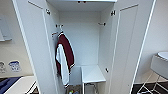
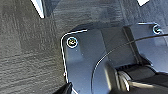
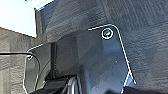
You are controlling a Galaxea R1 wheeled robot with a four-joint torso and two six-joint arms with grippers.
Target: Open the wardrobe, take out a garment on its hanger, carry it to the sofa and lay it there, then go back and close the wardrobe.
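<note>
Two wardrobe [image 1: 130,47] doors open — maroon jacket [image 1: 64,58] inside; wall stickers [image 1: 14,65] perhaps lettered, unreadable.

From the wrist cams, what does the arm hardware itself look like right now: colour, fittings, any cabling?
Both wrists carry a wide dark, blue-grey plate with rounded corners and a pale edge. The left plate has round fittings at its corners and a thin black cable arcing across it. The right plate shows one greenish round fitting and a thin cable beside it.

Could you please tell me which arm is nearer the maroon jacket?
Likely left: the jacket hangs left inside the wardrobe; both wrist views face carpet, so both arms hang low.
</note>
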